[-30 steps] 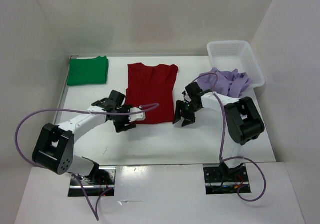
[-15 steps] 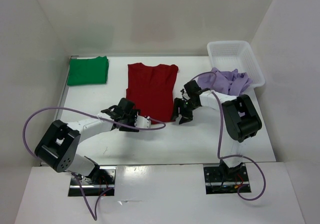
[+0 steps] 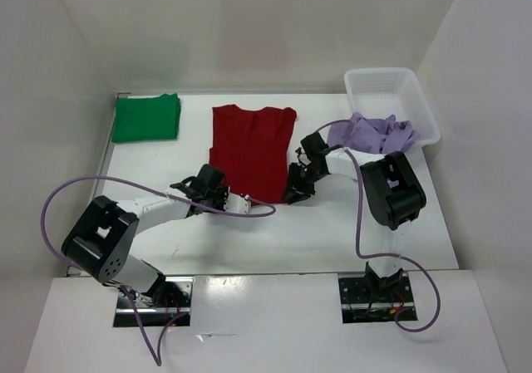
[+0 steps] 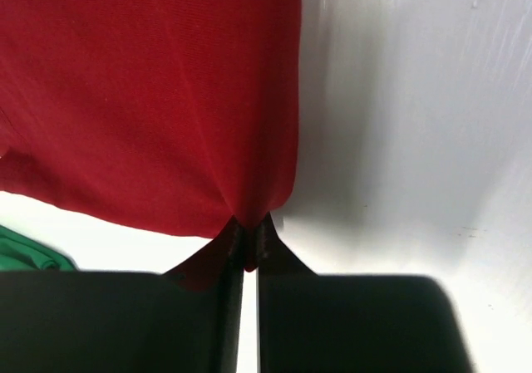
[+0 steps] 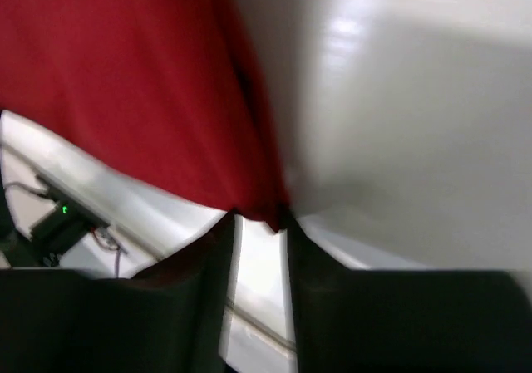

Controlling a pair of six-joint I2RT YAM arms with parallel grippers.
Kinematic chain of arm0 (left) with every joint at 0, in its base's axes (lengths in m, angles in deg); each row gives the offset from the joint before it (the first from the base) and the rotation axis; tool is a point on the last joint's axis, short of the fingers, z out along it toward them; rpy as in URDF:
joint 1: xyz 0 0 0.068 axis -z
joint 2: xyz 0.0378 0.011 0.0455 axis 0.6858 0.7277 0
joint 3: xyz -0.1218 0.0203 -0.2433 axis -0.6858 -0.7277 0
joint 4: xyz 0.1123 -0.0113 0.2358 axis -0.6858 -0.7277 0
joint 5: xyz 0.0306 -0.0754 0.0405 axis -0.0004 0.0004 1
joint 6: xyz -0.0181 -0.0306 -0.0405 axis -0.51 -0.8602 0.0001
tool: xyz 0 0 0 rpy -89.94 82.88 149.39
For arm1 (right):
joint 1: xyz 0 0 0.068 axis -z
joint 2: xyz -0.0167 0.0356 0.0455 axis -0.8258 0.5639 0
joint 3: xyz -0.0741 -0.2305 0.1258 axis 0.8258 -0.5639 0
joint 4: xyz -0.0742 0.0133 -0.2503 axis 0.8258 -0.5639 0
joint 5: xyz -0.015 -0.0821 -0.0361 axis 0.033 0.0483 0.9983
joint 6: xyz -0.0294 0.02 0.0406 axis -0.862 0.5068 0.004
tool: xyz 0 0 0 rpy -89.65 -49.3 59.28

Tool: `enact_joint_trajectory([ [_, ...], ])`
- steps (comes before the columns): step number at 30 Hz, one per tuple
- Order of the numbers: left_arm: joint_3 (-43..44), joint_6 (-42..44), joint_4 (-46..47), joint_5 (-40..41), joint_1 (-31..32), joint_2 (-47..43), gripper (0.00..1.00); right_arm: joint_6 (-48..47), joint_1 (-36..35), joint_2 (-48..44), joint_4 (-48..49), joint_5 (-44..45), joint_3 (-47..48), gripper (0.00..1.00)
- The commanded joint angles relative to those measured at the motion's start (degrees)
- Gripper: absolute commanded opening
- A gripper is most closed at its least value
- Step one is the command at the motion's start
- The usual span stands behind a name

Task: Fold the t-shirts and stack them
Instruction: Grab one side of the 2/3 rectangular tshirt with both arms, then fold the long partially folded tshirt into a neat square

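The dark red t-shirt [image 3: 252,144] lies flat in the middle of the table, neck to the far side. My left gripper [image 3: 218,193] sits at its near left corner, and in the left wrist view it [image 4: 248,228] is shut on a pinch of red cloth [image 4: 150,99]. My right gripper [image 3: 293,190] is at the near right corner, where its narrow jaws [image 5: 260,220] hold the red cloth's tip [image 5: 125,74]. The green t-shirt [image 3: 146,117] lies folded at the far left. The lavender t-shirt [image 3: 378,134] is crumpled at the far right.
A white lattice basket [image 3: 391,97] stands at the far right corner, just behind the lavender shirt. White walls close the table on the left, back and right. Purple cables loop from both arms over the near part of the table.
Both grippers moved in onto the red shirt's near corners and closed on the cloth. The shirts themselves have not shifted.
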State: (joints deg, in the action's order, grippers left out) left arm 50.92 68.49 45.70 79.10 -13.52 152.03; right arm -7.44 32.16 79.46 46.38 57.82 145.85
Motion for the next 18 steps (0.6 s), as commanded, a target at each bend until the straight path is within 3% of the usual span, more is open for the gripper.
enact_joint_trajectory([
  [1, 0.5, -0.3, 0.2, 0.0, 0.1, 0.6, 0.04, -0.2, -0.6, 1.8, 1.4, 1.0, 1.3, 0.27],
  [2, 0.5, -0.9, -0.5, -0.5, 0.1, 0.6, 0.02, -0.2, -0.6, 1.8, 1.4, 1.0, 1.3, 0.10],
  [4, 2.3, -2.8, -2.0, -2.8, -0.4, 0.6, 0.00, -0.2, -0.6, 1.8, 0.9, 1.0, 1.3, 0.00],
  [14, 6.0, -5.2, -21.7, -6.7, 0.1, -5.2, 0.00, -0.2, -3.8, -7.3, -4.7, 1.0, -4.8, 0.00],
  [18, 6.0, -5.7, -28.8, -7.7, 1.5, -9.8, 0.00, 2.5, -6.5, -15.6, -7.6, 2.3, -9.4, 0.00],
])
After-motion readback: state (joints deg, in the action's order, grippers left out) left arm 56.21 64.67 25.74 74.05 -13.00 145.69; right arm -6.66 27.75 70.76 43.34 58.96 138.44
